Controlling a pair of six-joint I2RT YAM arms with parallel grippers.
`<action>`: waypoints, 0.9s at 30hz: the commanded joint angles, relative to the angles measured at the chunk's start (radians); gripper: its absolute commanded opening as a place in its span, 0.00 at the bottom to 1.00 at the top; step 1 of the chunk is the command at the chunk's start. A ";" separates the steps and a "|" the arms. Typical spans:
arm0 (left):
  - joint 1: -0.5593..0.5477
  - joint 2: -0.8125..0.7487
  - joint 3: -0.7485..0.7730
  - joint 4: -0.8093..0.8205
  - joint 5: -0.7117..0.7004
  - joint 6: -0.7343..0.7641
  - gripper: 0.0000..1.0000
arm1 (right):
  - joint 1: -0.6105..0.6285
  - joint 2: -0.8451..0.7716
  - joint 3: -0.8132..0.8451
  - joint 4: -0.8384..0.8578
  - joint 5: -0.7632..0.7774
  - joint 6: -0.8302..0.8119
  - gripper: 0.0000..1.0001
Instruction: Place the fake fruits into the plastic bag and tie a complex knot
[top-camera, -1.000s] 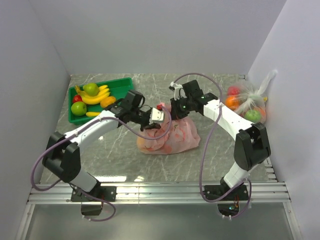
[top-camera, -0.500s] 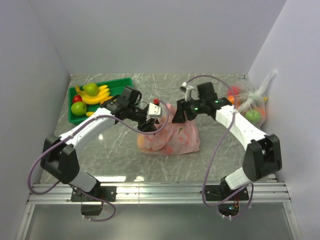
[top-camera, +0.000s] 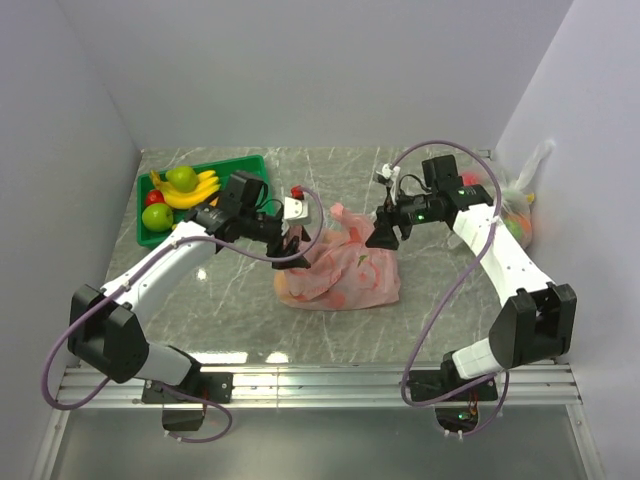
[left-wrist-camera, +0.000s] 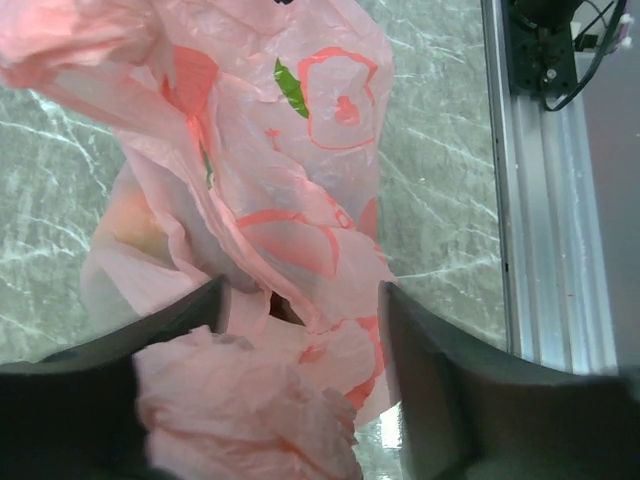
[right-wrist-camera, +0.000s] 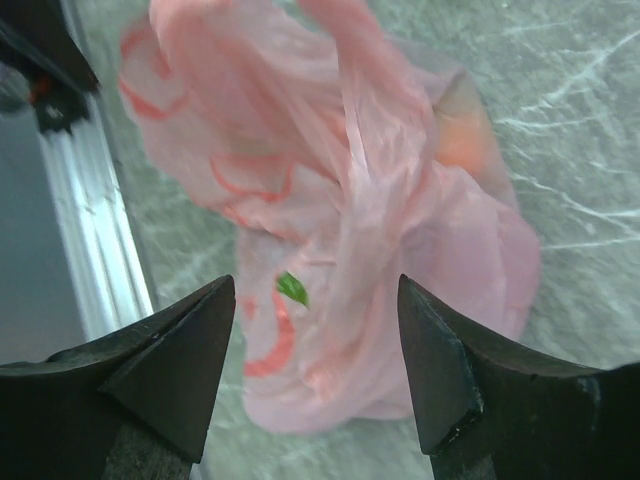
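The pink plastic bag (top-camera: 340, 272) lies bulging on the table between my two grippers. An orange fake fruit (right-wrist-camera: 466, 140) shows through its skin. Its two handle ends stand apart at the top (top-camera: 338, 213); whether there is a tight knot I cannot tell. My left gripper (top-camera: 290, 248) hangs just left of the bag, open. In the left wrist view a crumpled pink handle end (left-wrist-camera: 250, 410) lies loose between the left gripper's (left-wrist-camera: 300, 300) jaws, against the left finger. My right gripper (top-camera: 384, 236) hovers at the bag's upper right, open. The right wrist view shows nothing between the right gripper's (right-wrist-camera: 315, 290) jaws.
A green tray (top-camera: 246, 170) at the back left holds green apples (top-camera: 181, 178), bananas, a red and an orange fruit. A clear bag of fruit (top-camera: 508, 205) leans against the right wall. The aluminium rail (top-camera: 320, 385) runs along the near edge.
Both grippers have opened and let go of the pink handles. The left arm drew back leftward and the right arm rightward, away from the bag's top.
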 joint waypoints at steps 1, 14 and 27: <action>0.018 -0.042 -0.009 0.033 0.029 -0.040 0.79 | -0.020 0.017 0.005 -0.044 -0.033 -0.186 0.71; 0.134 -0.161 -0.067 0.027 -0.031 -0.067 0.99 | -0.001 0.060 -0.050 0.301 -0.117 0.134 0.12; 0.223 -0.263 -0.195 0.113 -0.112 -0.095 0.99 | 0.017 0.007 -0.085 0.321 -0.094 0.189 0.00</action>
